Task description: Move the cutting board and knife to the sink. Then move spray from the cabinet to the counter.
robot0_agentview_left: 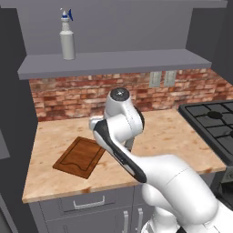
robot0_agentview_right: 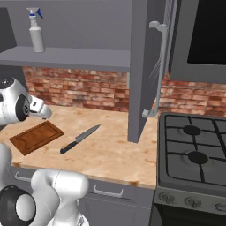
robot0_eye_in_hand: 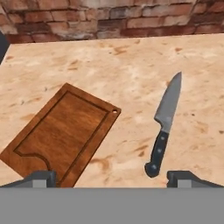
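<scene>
A robot's end effector (robot0_eye_in_hand: 111, 177), jaws spread wide and empty, hovers above the counter (robot0_eye_in_hand: 131, 65), with the cutting board (robot0_eye_in_hand: 61, 133) lying flat below toward its left fingertip, long axis diagonal, and the knife (robot0_eye_in_hand: 164, 124) just beside it, toward the right fingertip.

Kitchen: gas stove (robot0_agentview_right: 194, 154), brick backsplash (robot0_agentview_left: 91, 98), counter (robot0_agentview_left: 182, 136) w/ drawers (robot0_agentview_left: 86, 202).

Even, soft rendered light, sharp throughout, no glare, faint shadow under the shelf (robot0_agentview_left: 113, 61).
</scene>
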Robot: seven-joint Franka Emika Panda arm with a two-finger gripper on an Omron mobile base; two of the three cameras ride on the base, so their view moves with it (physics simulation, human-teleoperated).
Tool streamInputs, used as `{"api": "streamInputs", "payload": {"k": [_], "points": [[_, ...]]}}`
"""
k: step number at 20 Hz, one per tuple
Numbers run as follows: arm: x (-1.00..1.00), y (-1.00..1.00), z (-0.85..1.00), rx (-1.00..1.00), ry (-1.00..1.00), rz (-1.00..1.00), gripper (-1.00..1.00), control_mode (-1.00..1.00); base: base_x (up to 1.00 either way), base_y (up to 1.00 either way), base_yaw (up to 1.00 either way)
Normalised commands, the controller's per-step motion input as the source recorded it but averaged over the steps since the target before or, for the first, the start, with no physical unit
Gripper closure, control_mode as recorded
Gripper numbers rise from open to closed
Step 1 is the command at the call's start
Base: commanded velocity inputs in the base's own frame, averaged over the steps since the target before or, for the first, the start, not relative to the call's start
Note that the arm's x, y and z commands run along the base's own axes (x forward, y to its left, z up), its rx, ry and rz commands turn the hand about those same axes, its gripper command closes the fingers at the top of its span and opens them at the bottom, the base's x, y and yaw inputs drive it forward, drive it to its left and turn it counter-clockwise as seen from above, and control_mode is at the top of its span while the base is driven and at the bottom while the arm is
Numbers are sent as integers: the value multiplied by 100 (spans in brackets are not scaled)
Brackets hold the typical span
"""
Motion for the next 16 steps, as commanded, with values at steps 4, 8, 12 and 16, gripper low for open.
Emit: {"api": "streamInputs", "payload": {"k": [4, 8, 12, 16], "points": [[38, 21, -28, 10, 0, -5, -100, -100, 0, 0, 0], [34, 14, -30, 11, 0, -2, -100, -100, 0, 0, 0], [26, 6, -34, 12, 0, 0, -100, -100, 0, 0, 0], [22, 11, -34, 10, 0, 0, -100, -100, 0, 0, 0]]}}
